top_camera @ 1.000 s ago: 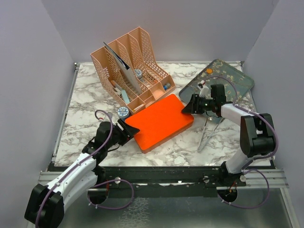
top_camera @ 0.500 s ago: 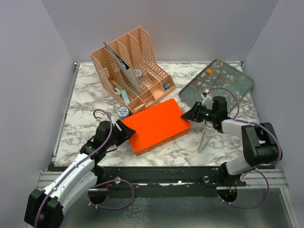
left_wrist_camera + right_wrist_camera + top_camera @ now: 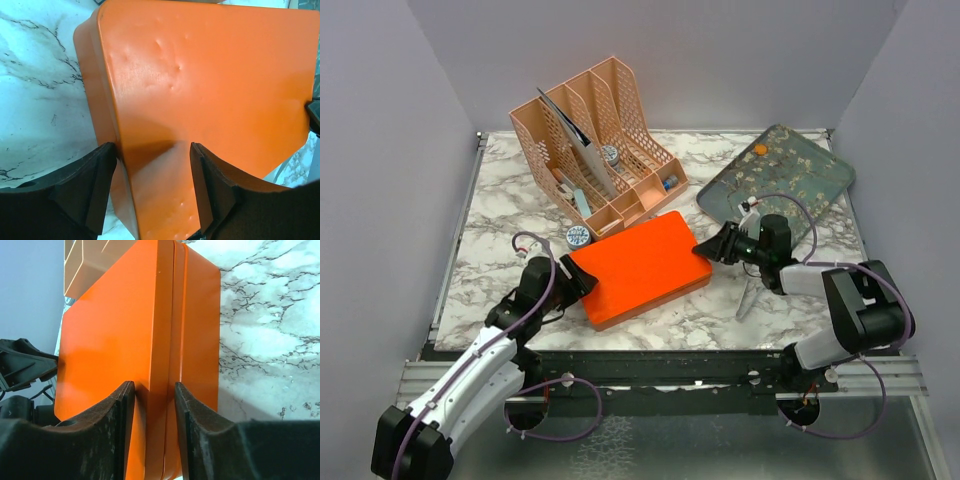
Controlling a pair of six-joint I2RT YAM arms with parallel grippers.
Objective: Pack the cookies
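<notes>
Left claw (image 3: 152, 150) straddling orange box (image 3: 210, 85) corner, right claw (image 3: 154, 389) pinching its opposite edge, marble table (image 3: 500, 215) beneath

Table (image 3: 500, 200), white marble w/ grey veins, is carrying everything. Peach desk rack (image 3: 595, 140) is standing upright at back L-ctr, angled to the table edges. Round blue-&-white tin (image 3: 579, 237) is sitting just in front of the rack's near L corner, right by the orange box's L end; can't tell if touching. Orange box (image 3: 640, 268) is lying flat at ctr-front, lid shut, turned diagonally. Dark floral tray (image 3: 790, 175) is lying at back R, also skewed, apart from the rack. Metal tongs (image 3: 748, 297) are lying front R, just R of the box, running approx front-to-back, partly hidden.
</notes>
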